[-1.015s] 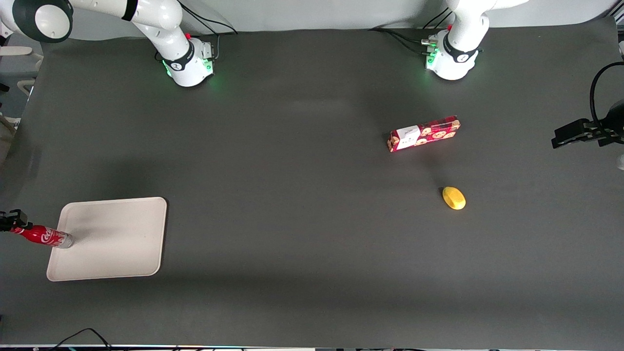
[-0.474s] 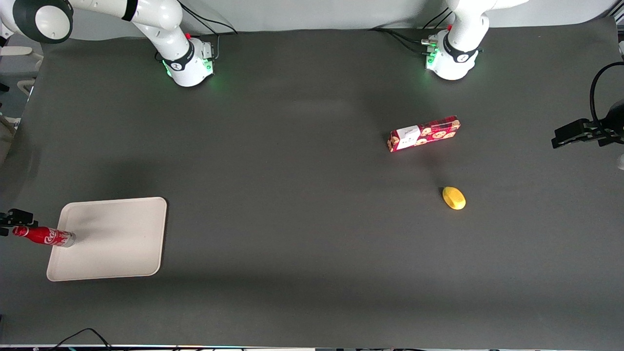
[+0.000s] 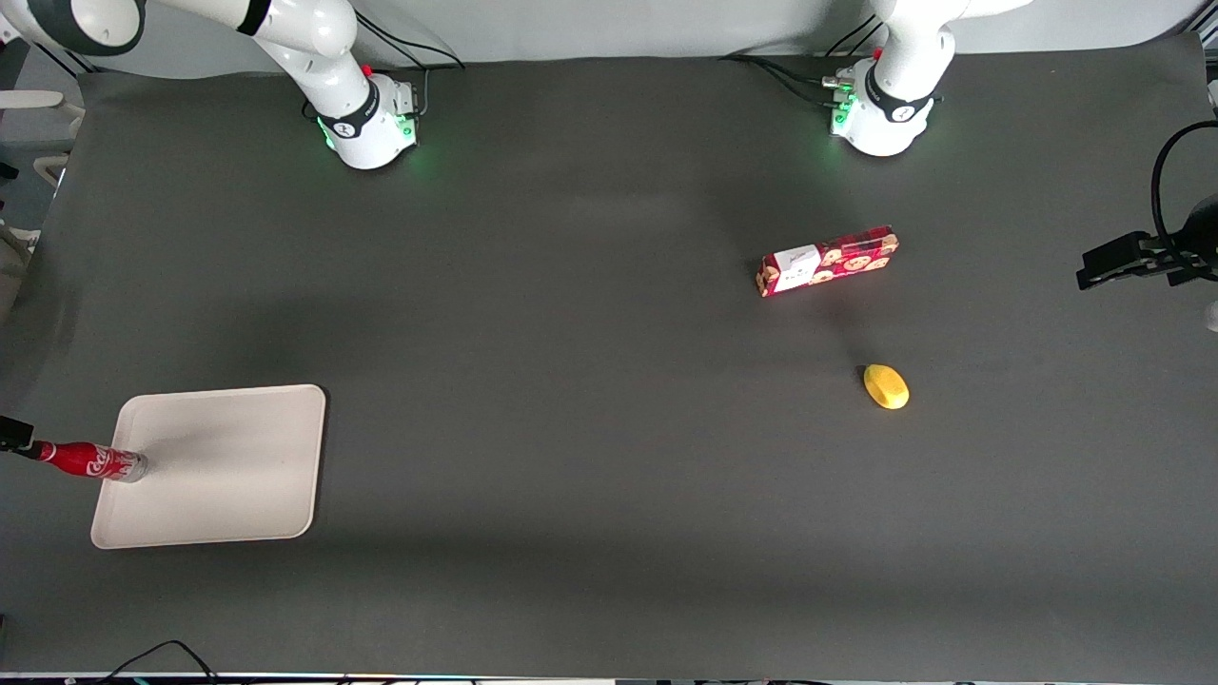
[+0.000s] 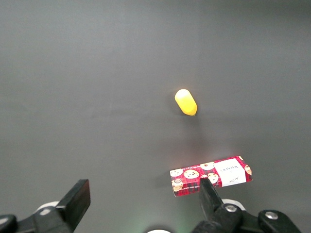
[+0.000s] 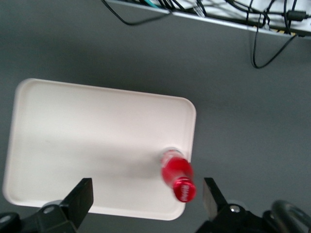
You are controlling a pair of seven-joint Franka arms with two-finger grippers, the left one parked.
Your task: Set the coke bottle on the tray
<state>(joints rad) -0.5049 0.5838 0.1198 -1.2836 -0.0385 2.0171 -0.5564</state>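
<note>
The coke bottle (image 3: 90,460), red wrap, red cap, clear base, stands upright on the beige tray (image 3: 228,466), close to the tray's rim at the working arm's end. My right gripper (image 3: 9,436) is only partly visible at the edge of the front view, above the bottle's cap. In the right wrist view the gripper (image 5: 146,199) is open wide. Its two dark fingers (image 5: 80,196) stand apart from the bottle (image 5: 177,174), which sits near a rounded corner of the tray (image 5: 87,141). Nothing is between the fingers.
A red cookie box (image 3: 828,260) and a yellow lemon-like object (image 3: 886,386) lie toward the parked arm's end of the table. Both also show in the left wrist view, the box (image 4: 211,175) and the yellow object (image 4: 185,102). Cables (image 5: 252,19) run along the table edge.
My gripper has opened off the bottle's cap and drawn away toward the frame edge. The bottle stays standing on the tray.
</note>
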